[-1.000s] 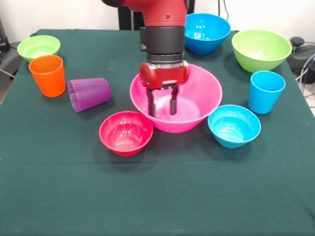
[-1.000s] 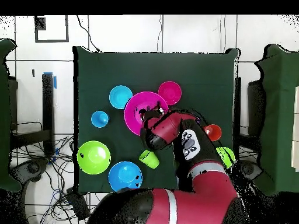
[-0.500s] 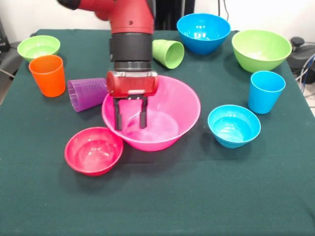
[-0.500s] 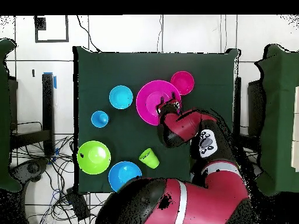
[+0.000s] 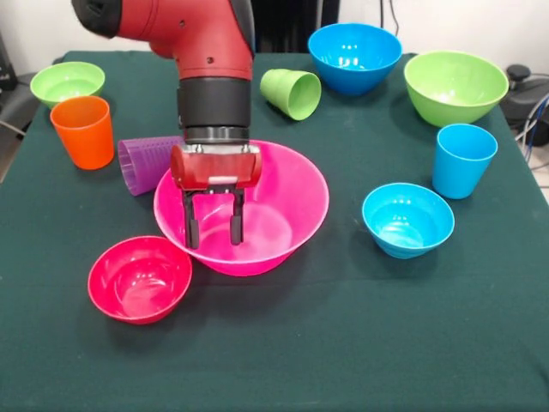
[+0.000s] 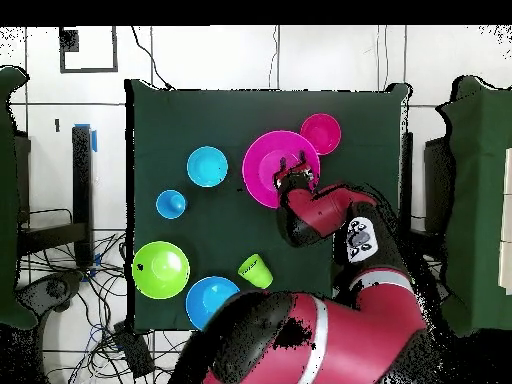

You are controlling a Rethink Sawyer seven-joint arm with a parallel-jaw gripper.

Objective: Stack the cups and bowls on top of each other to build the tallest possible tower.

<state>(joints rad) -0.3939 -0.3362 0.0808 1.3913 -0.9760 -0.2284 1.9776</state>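
Observation:
My gripper [image 5: 213, 227] reaches down inside the large pink bowl [image 5: 292, 202] near its left wall, open, with only the bowl's floor showing between its fingers. In the overhead view the gripper [image 6: 295, 168] is over the pink bowl [image 6: 262, 160]. The small red bowl [image 5: 140, 279] rests against the pink bowl's front left side. A purple cup [image 5: 146, 163] lies on its side just behind the arm, next to an upright orange cup [image 5: 83, 130]. No tower shows; every piece sits singly on the cloth.
A light green cup [image 5: 292, 93] lies tipped at the back. Blue bowl [image 5: 354, 56] and green bowl [image 5: 455, 86] stand at the back right. A light blue cup [image 5: 463, 159] and small light blue bowl [image 5: 407, 219] stand at the right, a small green bowl [image 5: 67, 83] at the back left.
My gripper has moved left and nearer the front with the pink bowl sliding along with it. The red bowl has been shoved left and forward.

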